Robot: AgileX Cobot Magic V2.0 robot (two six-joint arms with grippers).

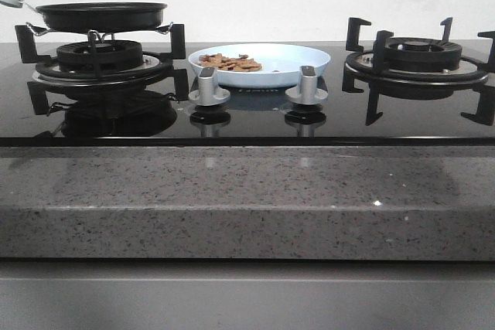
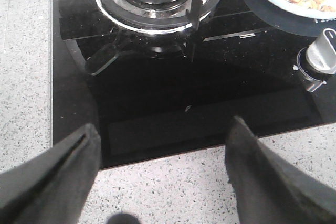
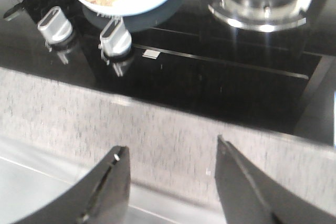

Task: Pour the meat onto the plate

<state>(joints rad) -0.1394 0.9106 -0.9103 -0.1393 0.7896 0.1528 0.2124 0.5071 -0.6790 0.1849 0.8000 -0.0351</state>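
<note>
Between the burners, plate with meat heaped leftward; both arms' jaws spread, empty

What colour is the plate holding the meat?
Pale blue-white plate, plain; the front view shows it best.

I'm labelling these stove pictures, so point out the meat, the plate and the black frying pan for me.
meat (image 1: 230, 62), front view, middle of the orange-brown heap.
plate (image 1: 298, 58), front view, bare pale inside on its right half.
frying pan (image 1: 100, 15), front view, its black side wall, above the left burner.
</note>
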